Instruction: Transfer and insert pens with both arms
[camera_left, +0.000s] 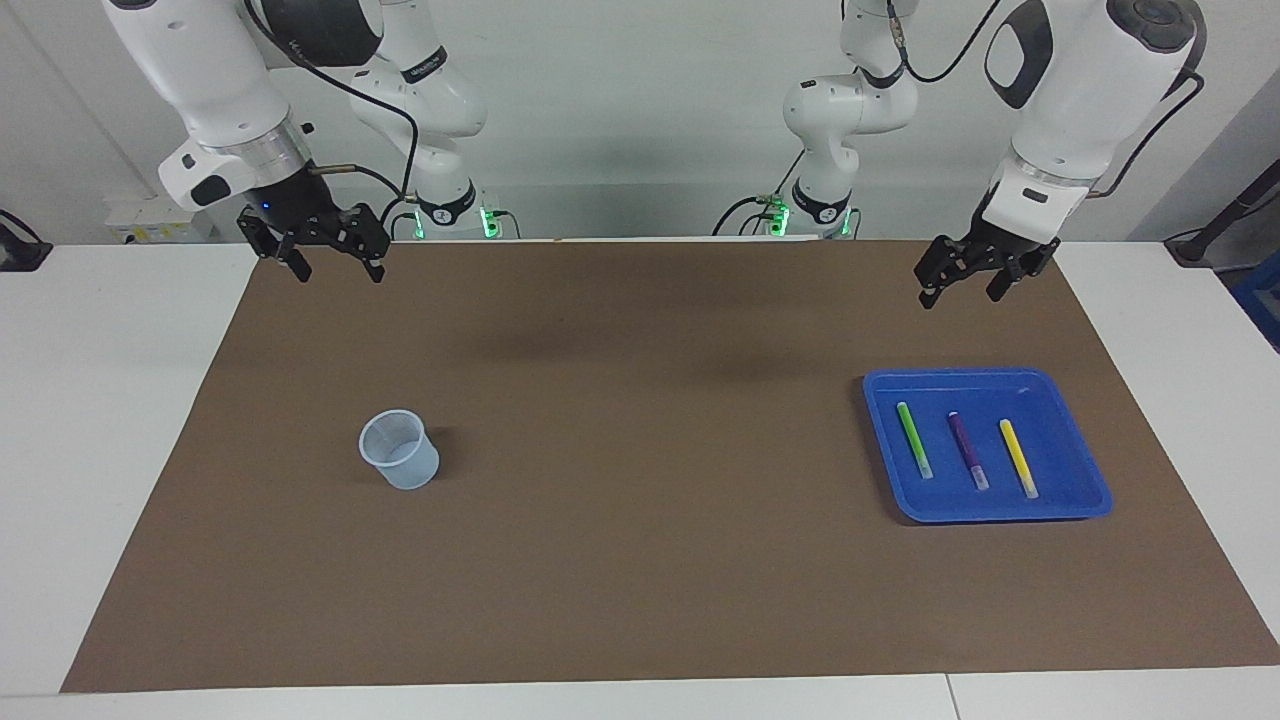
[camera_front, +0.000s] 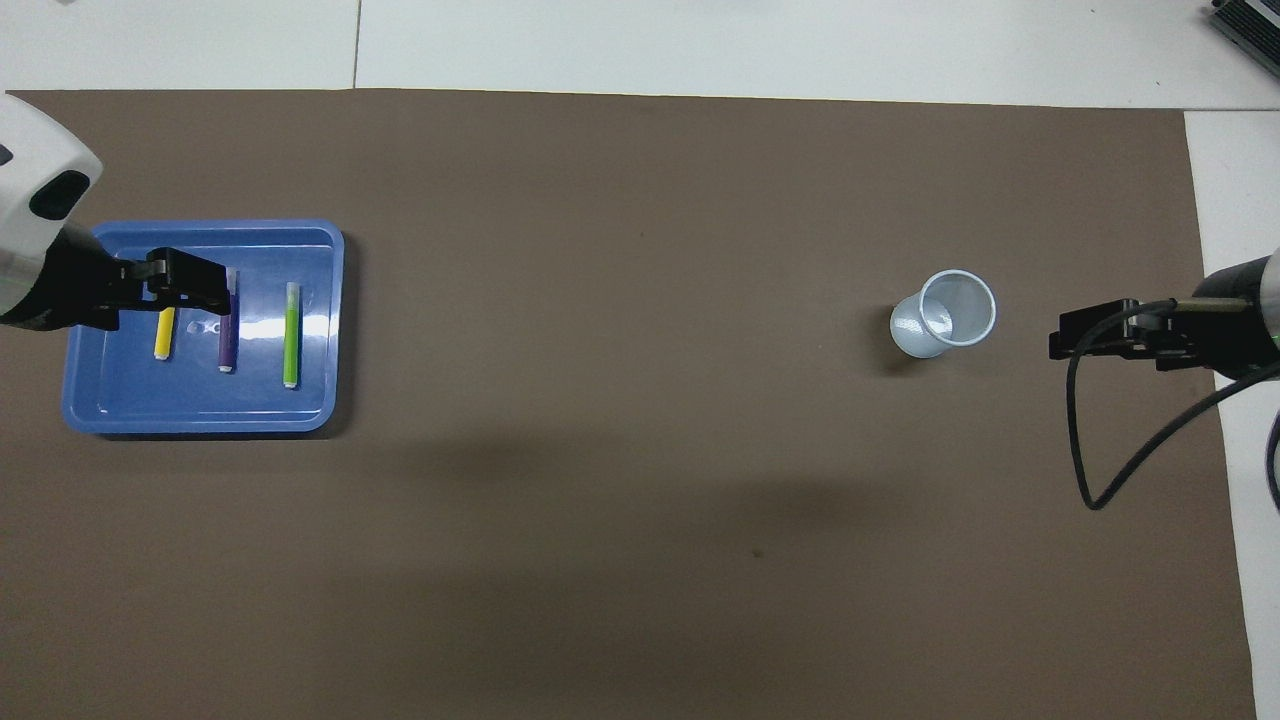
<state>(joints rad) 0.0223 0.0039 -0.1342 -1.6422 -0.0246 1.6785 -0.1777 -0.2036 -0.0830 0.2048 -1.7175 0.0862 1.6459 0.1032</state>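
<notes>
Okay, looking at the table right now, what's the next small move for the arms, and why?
Probably the left gripper should come down over the blue tray toward one pen, perhaps the green pen. Both grippers are open and empty, raised at the robots' edge of the mat. All three pens lie in the tray at the left arm's end; the cup stands empty near the waiting right gripper.
</notes>
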